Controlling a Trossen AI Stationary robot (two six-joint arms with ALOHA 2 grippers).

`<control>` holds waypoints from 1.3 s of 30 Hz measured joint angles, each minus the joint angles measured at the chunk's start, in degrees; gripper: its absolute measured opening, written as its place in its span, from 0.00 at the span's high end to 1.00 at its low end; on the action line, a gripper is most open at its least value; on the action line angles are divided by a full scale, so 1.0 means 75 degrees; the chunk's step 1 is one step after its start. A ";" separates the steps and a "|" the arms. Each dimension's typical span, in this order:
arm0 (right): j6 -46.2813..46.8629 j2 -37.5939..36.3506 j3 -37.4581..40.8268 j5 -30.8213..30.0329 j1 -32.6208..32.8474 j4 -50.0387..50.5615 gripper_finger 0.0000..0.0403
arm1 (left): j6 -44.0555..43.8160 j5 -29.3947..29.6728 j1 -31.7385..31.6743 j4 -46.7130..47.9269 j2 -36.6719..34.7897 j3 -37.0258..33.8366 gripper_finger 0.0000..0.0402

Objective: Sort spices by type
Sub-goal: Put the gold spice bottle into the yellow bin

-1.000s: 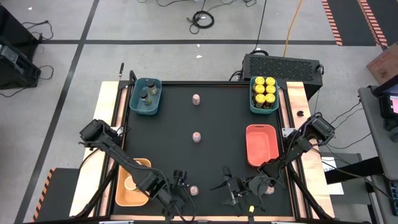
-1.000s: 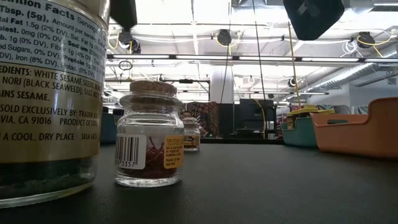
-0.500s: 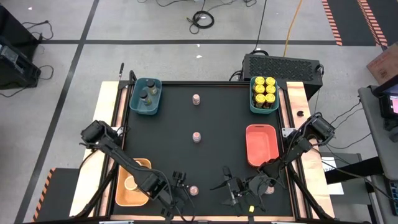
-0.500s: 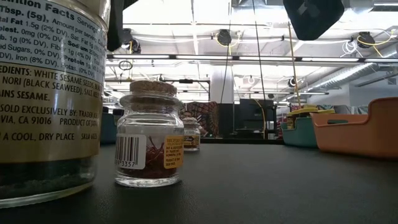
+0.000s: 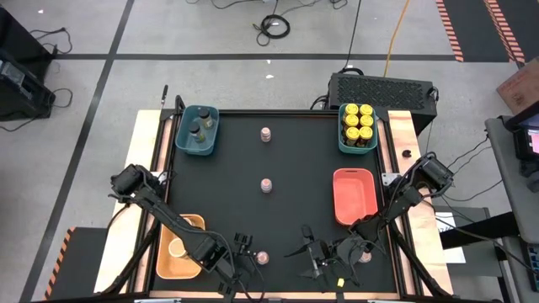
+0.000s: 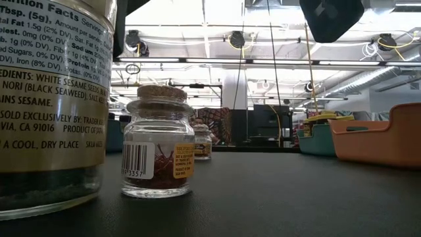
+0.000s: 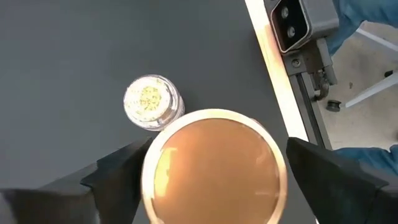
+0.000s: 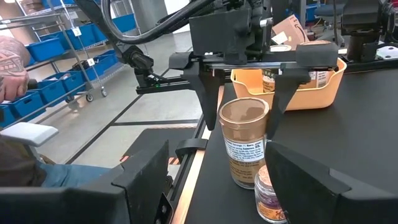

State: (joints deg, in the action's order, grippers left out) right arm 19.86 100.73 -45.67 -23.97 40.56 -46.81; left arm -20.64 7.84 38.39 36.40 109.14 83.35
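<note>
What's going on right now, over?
Left gripper open, straddling tan-lidded jar. Right gripper open, empty, waiting nearby. Small cork-topped jar right beside it.

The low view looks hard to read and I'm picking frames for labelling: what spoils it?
Low view: the big labelled jar sits so close it is cropped, ceiling lights glare behind, and the far small jar is soft. Left wrist view: the tan lid is blurred.
</note>
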 joint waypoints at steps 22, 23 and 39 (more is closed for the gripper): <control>0.0000 0.0000 0.0000 0.0000 -0.0009 -0.0003 0.35 | -0.0208 0.0011 0.0000 0.0080 -0.0838 0.0000 0.30; 0.0000 0.0000 0.0000 -0.0003 -0.0009 -0.0003 0.35 | -0.0274 0.0011 0.0000 0.0150 -0.0943 0.0003 0.30; 0.0000 0.0000 0.0003 -0.0005 -0.0020 -0.0009 0.35 | -0.4032 0.0611 0.1133 0.3774 -0.2939 0.0015 0.30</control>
State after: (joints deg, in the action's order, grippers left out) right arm 19.86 100.73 -45.65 -24.00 40.41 -46.87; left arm -50.89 12.42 46.89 64.71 87.10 83.46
